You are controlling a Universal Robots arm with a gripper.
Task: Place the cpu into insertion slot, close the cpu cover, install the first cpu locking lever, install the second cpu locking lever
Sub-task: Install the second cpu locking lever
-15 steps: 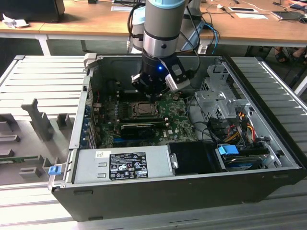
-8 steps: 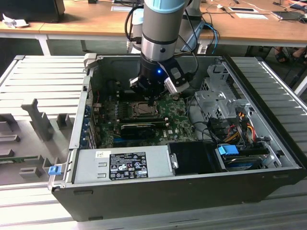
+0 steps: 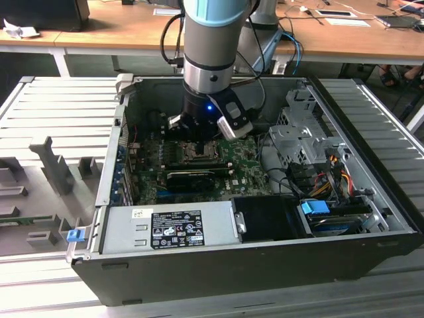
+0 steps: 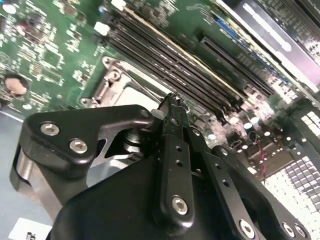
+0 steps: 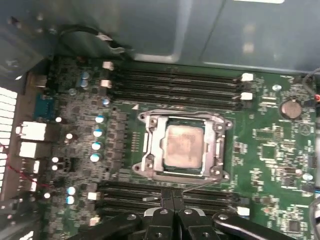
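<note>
The gripper (image 5: 172, 200) has its two black fingers pressed together, tips meeting at the edge of the insertion slot (image 5: 181, 146), where a thin wire lever (image 5: 200, 186) runs along the socket's side. In the second wrist view the closed fingertips (image 4: 172, 107) sit just over a corner of the silvery socket frame. In the exterior view the gripper (image 3: 199, 136) hangs straight down from the arm (image 3: 211, 40) into the open computer case (image 3: 218, 265), right above the socket (image 3: 197, 152).

The cpu (image 5: 184, 144), with its dull silver-grey top, lies seated in the slot. The cpu cover (image 5: 152, 145) is folded down around it, its square window framing the chip.

The green circuit board (image 5: 270, 150) surrounds the socket. Four long black memory slots (image 5: 175, 89) run on one side of it, and more of them lie on the gripper's side, partly hidden by the fingers. A round coin battery (image 5: 290, 107) sits near one board edge.

The grey power supply (image 3: 165, 228) at the case's front carries a black label (image 3: 177, 228) and a small white one; their print is too small to read. A blue tab (image 3: 315, 207) marks the drive bay. The case rests on a ribbed grey surface (image 3: 59, 106).
</note>
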